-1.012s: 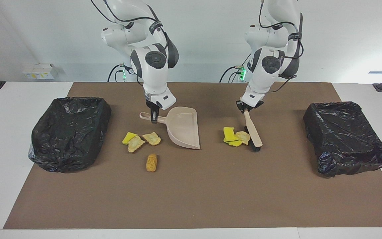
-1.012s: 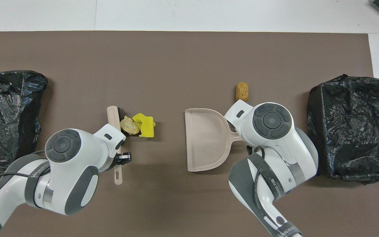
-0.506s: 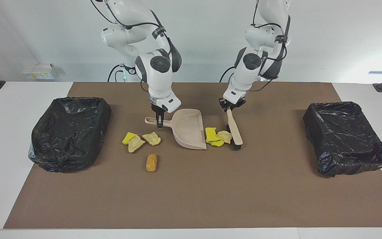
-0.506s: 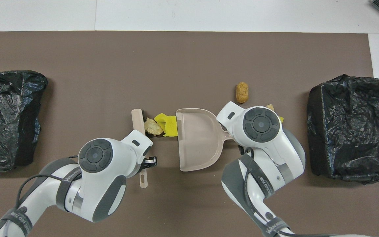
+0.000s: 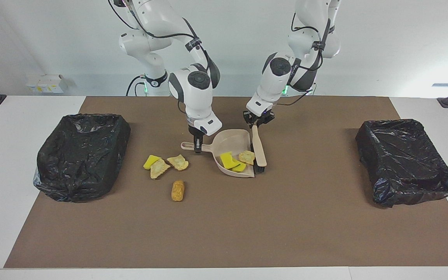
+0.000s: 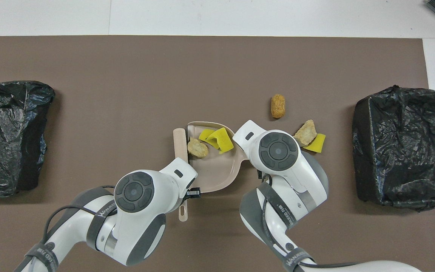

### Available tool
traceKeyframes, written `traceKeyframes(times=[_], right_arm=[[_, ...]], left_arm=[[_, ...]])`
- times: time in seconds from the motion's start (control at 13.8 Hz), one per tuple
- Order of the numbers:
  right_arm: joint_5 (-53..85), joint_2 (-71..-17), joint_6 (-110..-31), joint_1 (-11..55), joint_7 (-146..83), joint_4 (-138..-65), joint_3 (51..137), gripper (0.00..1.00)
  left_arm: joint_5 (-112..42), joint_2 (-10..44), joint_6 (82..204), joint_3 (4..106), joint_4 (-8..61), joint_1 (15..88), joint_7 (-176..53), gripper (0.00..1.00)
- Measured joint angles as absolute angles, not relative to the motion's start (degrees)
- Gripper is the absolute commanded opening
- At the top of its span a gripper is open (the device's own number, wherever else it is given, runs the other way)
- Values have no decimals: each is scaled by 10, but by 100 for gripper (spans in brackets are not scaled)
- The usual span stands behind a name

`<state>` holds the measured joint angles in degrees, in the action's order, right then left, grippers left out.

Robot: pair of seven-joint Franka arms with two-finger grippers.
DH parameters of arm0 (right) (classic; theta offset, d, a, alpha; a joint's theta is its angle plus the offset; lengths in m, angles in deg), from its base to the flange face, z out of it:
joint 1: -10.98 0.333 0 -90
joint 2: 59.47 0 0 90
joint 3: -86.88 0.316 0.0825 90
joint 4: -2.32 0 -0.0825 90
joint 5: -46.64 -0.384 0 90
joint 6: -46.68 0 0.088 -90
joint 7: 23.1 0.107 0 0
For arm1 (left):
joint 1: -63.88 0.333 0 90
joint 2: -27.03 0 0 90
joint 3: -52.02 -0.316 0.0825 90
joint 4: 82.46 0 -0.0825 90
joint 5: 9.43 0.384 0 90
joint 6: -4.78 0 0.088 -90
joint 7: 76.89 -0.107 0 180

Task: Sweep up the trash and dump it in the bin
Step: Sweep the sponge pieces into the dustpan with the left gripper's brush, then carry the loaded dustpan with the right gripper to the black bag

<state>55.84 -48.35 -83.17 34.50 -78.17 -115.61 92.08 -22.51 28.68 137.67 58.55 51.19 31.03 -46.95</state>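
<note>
My right gripper (image 5: 197,147) is shut on the handle of the beige dustpan (image 5: 231,140), which rests on the brown mat. My left gripper (image 5: 256,123) is shut on the handle of the beige brush (image 5: 259,149), whose black bristles stand at the pan's open mouth. Trash lies in the pan: yellow chunks (image 5: 230,161) and a tan bit (image 5: 246,157); they also show in the overhead view (image 6: 215,138). More trash lies loose on the mat toward the right arm's end: a yellow chunk (image 5: 152,160), two tan bits (image 5: 178,162) and a golden-brown bit (image 5: 177,190).
A black-lined bin (image 5: 82,155) stands at the right arm's end of the mat. Another black-lined bin (image 5: 406,159) stands at the left arm's end. The brown mat (image 5: 224,225) covers most of the white table.
The brush swept the yellow chunks and tan bit toward the right arm's end and into the dustpan. The dustpan slid toward the brush to meet them. The loose trash has not moved.
</note>
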Motion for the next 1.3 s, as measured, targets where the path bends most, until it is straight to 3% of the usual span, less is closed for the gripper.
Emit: traceKeyframes(times=[0.36,0.58,1.01,1.3], right_arm=[[558,-483,-832,348,-766,-1154,921,0],[558,-485,-804,342,-768,-1137,918,0],[558,-527,-717,279,-840,-1112,916,0],[558,-554,-665,228,-914,-1093,915,0]], left_arm=[[-238,288,1364,586,498,301,-459,0],[-238,303,1258,583,452,303,-450,0],[-227,382,1125,573,414,341,-422,0],[-225,394,1125,584,432,339,-375,0]])
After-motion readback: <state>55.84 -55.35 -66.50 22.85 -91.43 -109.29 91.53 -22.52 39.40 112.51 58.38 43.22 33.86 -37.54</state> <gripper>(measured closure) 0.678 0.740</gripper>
